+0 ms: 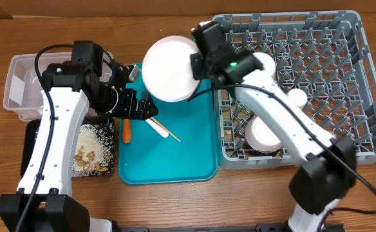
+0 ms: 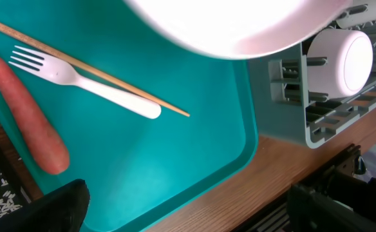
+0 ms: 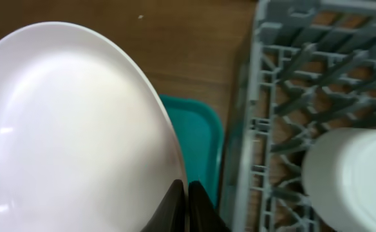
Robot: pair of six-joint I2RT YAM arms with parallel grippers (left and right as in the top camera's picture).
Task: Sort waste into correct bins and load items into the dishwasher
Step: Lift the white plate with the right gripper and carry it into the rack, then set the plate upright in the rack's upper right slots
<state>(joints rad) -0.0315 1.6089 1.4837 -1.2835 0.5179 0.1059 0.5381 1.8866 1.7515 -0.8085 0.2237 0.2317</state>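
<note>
My right gripper (image 1: 196, 63) is shut on the rim of a pale round plate (image 1: 169, 67) and holds it tilted above the far end of the teal tray (image 1: 169, 164). The right wrist view shows the fingers (image 3: 187, 206) pinching the plate (image 3: 65, 129). My left gripper (image 1: 135, 104) is open and empty above the tray, just over the orange carrot (image 1: 127, 131), white fork (image 1: 154, 124) and wooden chopstick (image 1: 169, 132). The left wrist view shows the carrot (image 2: 30, 122), fork (image 2: 91, 85) and chopstick (image 2: 111, 78). A white cup (image 1: 263, 134) lies in the grey dish rack (image 1: 317, 77).
A clear tub (image 1: 20, 87) stands at the far left. A black tray (image 1: 30, 138) with rice and nut scraps (image 1: 94, 151) lies in front of it. Another white piece (image 1: 297, 98) sits in the rack. The rack's wall (image 3: 252, 129) is close beside the plate.
</note>
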